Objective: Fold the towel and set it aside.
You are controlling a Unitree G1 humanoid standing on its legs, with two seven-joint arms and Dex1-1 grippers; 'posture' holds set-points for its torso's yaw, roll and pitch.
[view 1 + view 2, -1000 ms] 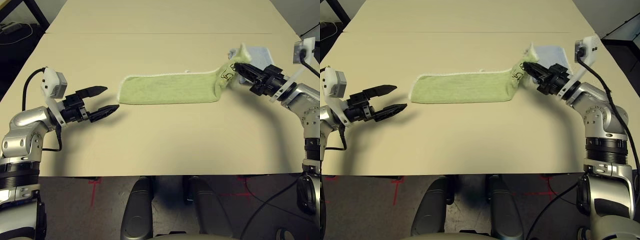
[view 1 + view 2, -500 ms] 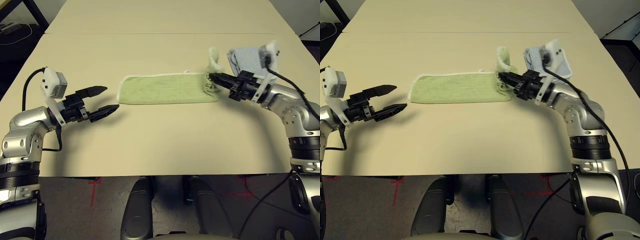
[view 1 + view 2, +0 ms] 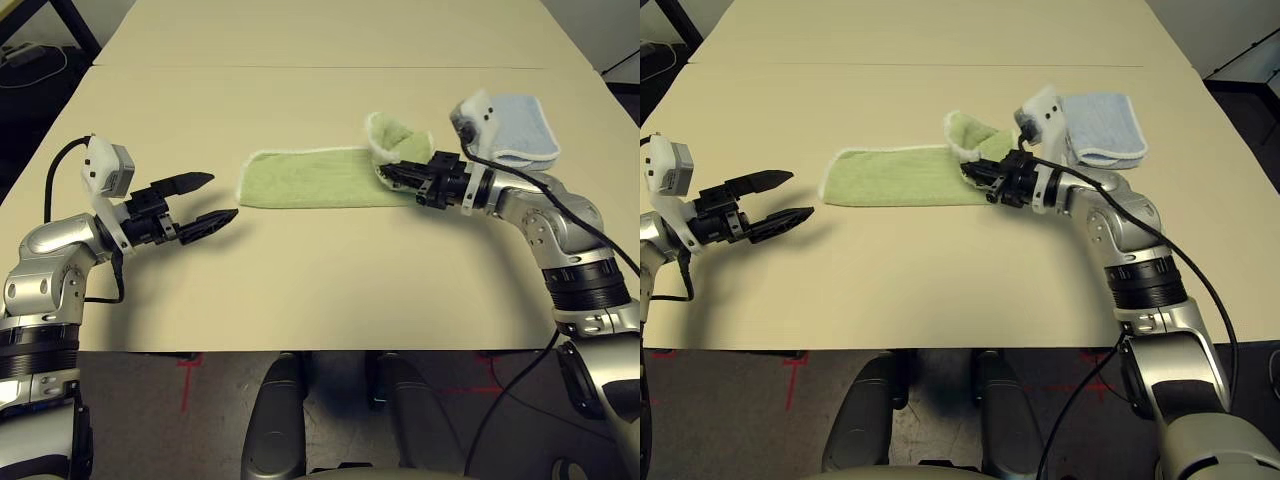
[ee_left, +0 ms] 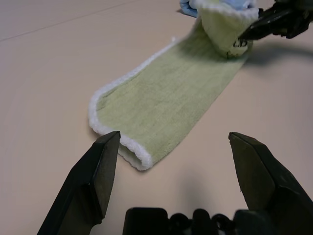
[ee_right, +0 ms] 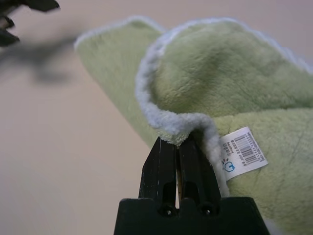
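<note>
The light green towel (image 3: 315, 178) lies as a long strip across the table's middle, its white edging showing. Its right end is lifted and curled back over the strip. My right gripper (image 3: 388, 174) is shut on that lifted end; in the right wrist view the fingers (image 5: 178, 164) pinch the white hem (image 5: 168, 125) beside a small barcode label (image 5: 243, 149). My left gripper (image 3: 218, 200) hovers open just left of the towel's left end, nothing between its fingers (image 4: 98, 181). The towel's near rounded end (image 4: 117, 142) lies ahead of them.
A pale blue folded towel (image 3: 518, 128) lies at the table's right, behind my right wrist. A seam (image 3: 300, 66) between two tabletops runs across the back. The table's front edge (image 3: 330, 350) is near my body.
My right gripper has carried the towel's right end leftward over the strip, from beside the blue towel to about two-thirds along. The left arm has stayed still.
</note>
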